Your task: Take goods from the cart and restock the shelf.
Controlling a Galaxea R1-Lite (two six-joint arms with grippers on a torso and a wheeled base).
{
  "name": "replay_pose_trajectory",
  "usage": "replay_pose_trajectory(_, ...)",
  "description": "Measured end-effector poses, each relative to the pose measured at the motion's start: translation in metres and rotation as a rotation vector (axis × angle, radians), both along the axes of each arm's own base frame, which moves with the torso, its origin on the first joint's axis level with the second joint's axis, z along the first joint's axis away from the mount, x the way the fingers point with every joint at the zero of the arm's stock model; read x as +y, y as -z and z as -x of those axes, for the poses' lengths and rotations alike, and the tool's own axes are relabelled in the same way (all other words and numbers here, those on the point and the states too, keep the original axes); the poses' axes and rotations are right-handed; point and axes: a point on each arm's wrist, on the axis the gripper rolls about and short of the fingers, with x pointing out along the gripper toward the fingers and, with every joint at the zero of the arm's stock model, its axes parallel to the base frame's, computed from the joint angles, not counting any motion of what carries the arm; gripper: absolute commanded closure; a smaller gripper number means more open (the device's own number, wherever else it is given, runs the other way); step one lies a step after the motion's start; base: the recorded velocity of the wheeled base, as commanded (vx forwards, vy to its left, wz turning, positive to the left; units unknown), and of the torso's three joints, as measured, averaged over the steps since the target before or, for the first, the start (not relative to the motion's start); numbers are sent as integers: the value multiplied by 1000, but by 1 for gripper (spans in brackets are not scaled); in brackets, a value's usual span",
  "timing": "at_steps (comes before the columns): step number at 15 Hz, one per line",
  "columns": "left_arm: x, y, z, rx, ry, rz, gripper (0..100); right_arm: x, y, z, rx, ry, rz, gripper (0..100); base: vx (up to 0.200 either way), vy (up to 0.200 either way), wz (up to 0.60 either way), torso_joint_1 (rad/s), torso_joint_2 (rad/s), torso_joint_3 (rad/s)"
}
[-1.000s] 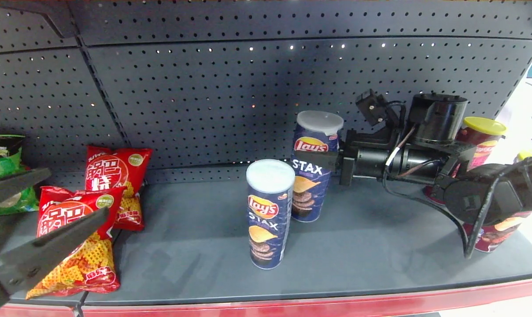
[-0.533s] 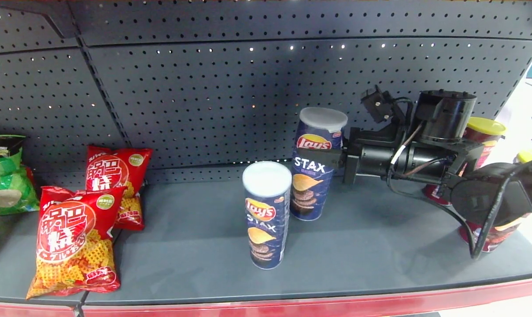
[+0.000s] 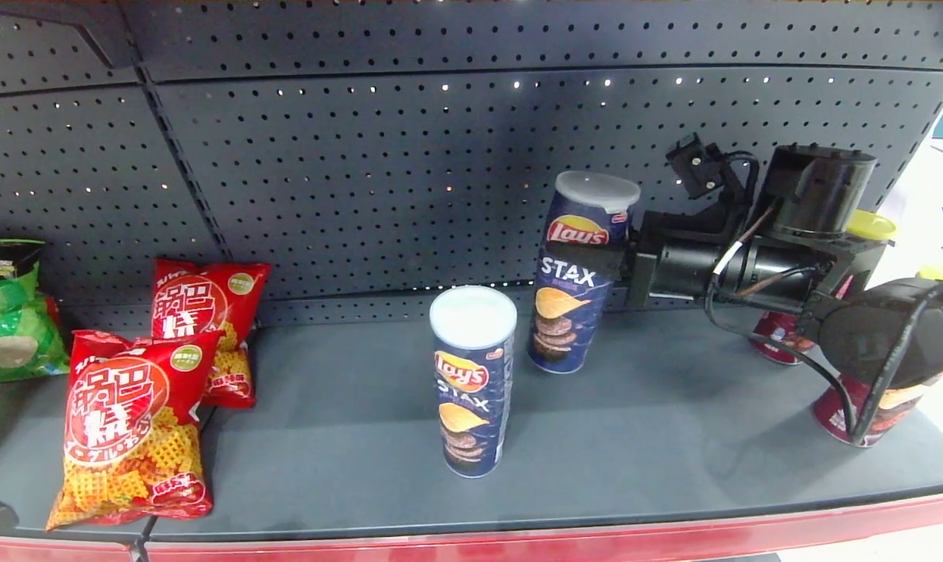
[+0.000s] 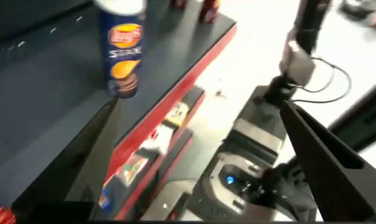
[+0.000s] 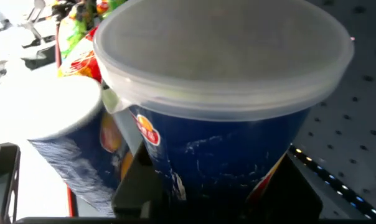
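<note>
My right gripper (image 3: 590, 267) is shut on a blue chips can (image 3: 577, 289) with a clear lid, gripping its upper half near the pegboard back wall. The can is tilted, its top leaning right; I cannot tell whether its base touches the shelf (image 3: 659, 437). The right wrist view has that can (image 5: 225, 124) between my right gripper (image 5: 219, 196) fingers. A second blue can (image 3: 471, 382) stands upright just in front and to the left. My left gripper (image 4: 200, 162) hangs open in front of the shelf's red front edge (image 4: 194, 68), with the standing can (image 4: 122, 56) beyond it.
Red cans (image 3: 854, 410) with yellow lids stand at the shelf's right end behind my right arm. Red snack bags (image 3: 132, 429) and a green bag (image 3: 11, 328) lie at the left. Bare shelf stretches between the bags and the blue cans.
My right gripper has carried the held can up and to the right, tilting it more. The left gripper has moved out of the head view's lower left.
</note>
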Motion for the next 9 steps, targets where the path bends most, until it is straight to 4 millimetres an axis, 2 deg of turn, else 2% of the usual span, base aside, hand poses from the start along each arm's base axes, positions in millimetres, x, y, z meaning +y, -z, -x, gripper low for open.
replay_pose_trajectory(2, -1, 3, 0, -58, 53, 51, 0, -5, 0, -2, 3, 14, -2, 100, 0, 0, 0, 0, 0, 0)
replay_pose_trajectory(4, -3, 9, -4, -94, 22, 105, 0, -5, 4, -1, 16, 17, 4, 100, 0, 0, 0, 0, 0, 0)
replay_pose_trajectory(7, -3, 22, -13, -142, -136, 170, 0, 1, 8, -3, 23, 19, 10, 100, 0, 0, 0, 0, 0, 0)
replay_pose_trajectory(9, 1, 39, -14, -118, -281, 159, 0, 4, 9, -4, 22, 15, 10, 100, 0, 0, 0, 0, 0, 0)
